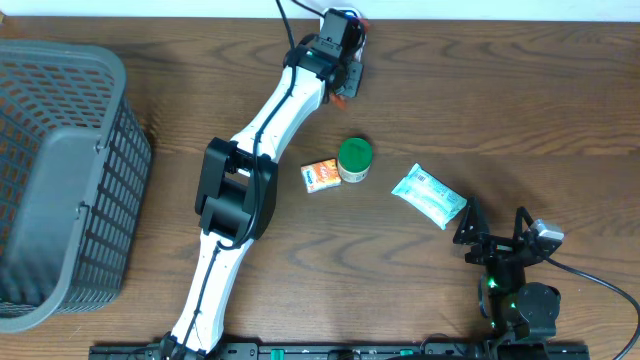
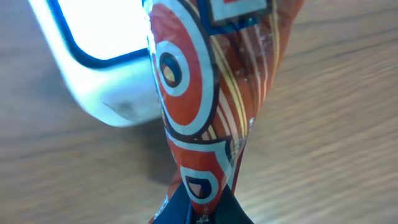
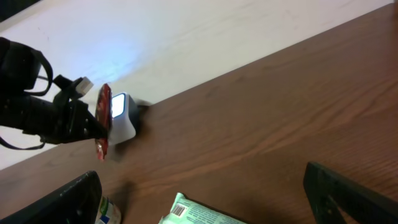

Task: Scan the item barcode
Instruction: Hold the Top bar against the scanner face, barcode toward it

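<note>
Your left gripper [image 2: 199,210] pinched tight around middle of red packet [image 2: 198,93]. Packet upright, just beside lit scanner [image 2: 93,62] at far table edge. Pick done; presentation looks underway, barcode not visible, read unconfirmed. Your right gripper [image 1: 495,232] spread wide, holding nothing, near pale blue pouch [image 1: 428,195].

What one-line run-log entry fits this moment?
phase: scanning | left gripper: shut on red packet, beside lit scanner | right gripper: open, empty | nearby: green-lidded jar, orange box, wipes pack
</note>
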